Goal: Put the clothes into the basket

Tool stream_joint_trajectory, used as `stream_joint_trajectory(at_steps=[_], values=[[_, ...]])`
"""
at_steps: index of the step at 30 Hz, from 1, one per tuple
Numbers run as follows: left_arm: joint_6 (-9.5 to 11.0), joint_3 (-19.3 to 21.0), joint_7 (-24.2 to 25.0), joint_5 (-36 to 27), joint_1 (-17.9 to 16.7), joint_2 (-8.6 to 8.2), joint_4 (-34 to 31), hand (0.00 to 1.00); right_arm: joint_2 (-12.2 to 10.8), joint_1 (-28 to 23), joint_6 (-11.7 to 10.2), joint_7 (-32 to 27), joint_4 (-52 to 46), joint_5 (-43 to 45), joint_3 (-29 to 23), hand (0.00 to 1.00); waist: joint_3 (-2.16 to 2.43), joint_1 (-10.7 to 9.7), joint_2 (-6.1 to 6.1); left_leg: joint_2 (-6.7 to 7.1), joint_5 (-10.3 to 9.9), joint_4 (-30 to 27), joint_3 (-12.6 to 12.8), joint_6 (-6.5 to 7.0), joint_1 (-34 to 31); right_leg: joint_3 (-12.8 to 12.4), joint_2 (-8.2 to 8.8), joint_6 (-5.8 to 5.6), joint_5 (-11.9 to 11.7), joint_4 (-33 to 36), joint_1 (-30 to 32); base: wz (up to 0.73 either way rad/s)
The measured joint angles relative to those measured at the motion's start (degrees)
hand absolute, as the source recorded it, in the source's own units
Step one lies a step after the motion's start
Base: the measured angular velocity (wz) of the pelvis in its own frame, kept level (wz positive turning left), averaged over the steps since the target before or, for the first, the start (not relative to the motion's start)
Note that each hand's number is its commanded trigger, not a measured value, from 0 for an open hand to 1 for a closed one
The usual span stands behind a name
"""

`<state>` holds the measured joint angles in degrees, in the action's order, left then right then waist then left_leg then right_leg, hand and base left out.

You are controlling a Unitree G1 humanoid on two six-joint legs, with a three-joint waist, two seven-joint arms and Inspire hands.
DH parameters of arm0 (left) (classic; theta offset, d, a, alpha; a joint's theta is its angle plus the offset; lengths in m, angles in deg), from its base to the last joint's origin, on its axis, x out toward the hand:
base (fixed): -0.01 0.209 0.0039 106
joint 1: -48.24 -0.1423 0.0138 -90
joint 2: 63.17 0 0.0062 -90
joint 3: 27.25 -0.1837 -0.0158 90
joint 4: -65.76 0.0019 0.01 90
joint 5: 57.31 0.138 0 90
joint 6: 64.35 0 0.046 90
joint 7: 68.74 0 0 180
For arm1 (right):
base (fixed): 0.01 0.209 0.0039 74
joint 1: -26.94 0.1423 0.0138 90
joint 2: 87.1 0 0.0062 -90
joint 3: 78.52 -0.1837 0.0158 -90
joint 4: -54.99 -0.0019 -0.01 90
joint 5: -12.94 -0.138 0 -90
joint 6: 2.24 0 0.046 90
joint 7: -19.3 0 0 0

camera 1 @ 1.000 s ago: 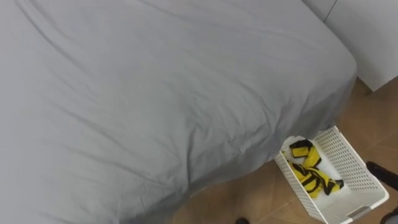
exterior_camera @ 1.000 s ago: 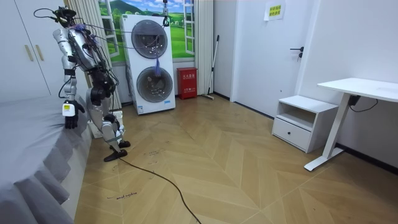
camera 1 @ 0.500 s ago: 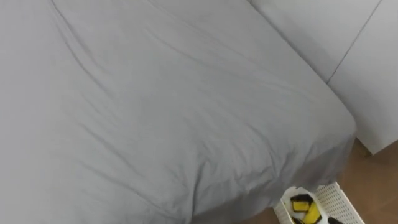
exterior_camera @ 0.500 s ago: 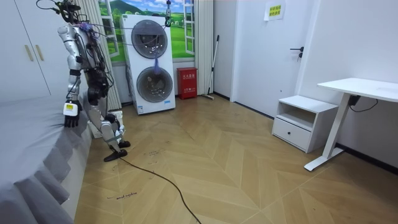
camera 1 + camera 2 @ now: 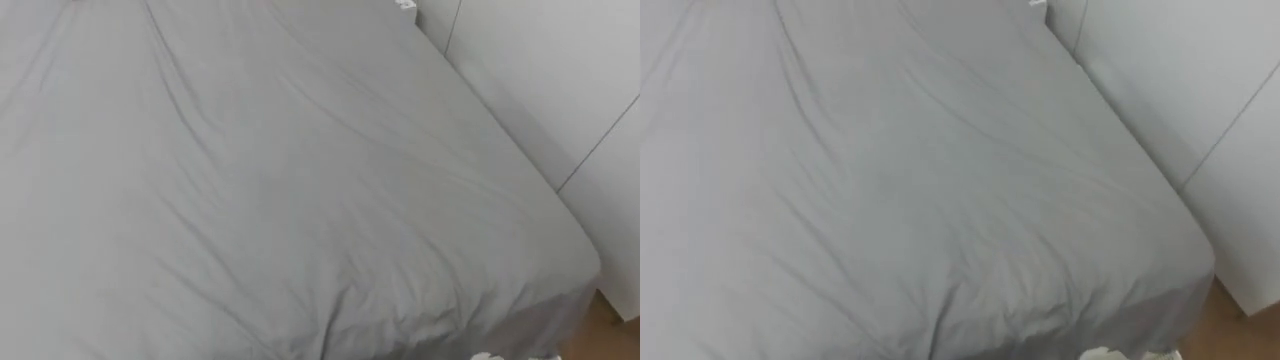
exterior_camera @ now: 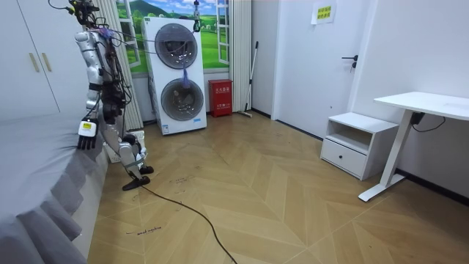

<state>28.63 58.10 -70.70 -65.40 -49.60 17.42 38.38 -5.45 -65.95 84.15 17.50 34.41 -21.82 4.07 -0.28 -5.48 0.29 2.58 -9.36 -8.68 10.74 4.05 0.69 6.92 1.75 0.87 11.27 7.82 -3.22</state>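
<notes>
The left robot hand [image 6: 85, 139] hangs by the bed [image 5: 250, 180] edge at the room view's left; how far its fingers spread I cannot tell. The basket [image 5: 489, 356] rim peeks in at the eye view's bottom edge, below the bed's corner.

A wide bed [image 5: 280, 180] covered by a creased grey sheet [image 5: 200, 230], its near right corner dropping toward the wooden floor [image 5: 614, 337].

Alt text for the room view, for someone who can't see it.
A humanoid robot stands upright beside a grey bed at the room view's left, its left hand hanging by the mattress edge. Behind it are stacked washing machines; a white desk is at the room view's right.
</notes>
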Motion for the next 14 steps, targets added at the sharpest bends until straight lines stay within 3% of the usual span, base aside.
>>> stream_joint_trajectory(at_steps=[5, 14], values=[[0.0, 0.0, -0.4, 2.1, 0.8, -0.54, 1.5, 0.0, -1.1, 0.1, 0.1, 0.7, 1.1, 3.1, 5.1, 0.0, -0.07, 1.2, 0.19, 0.37, -0.1, 0.0, -1.6, 0.13, 0.4, 1.5, 0.01, -0.15, 0.0, -0.2, -1.2, 0.16], [0.0, 0.0, -0.9, 4.2, 1.9, -0.86, 1.9, 0.0, -1.4, 0.8, 2.5, 3.2, 1.2, 7.7, 11.9, 0.0, -0.17, 3.0, 0.16, 1.09, -0.3, -0.1, -5.3, 0.36, -0.1, 5.2, 0.39, -0.45, 0.3, -0.1, -2.4, 0.2]])
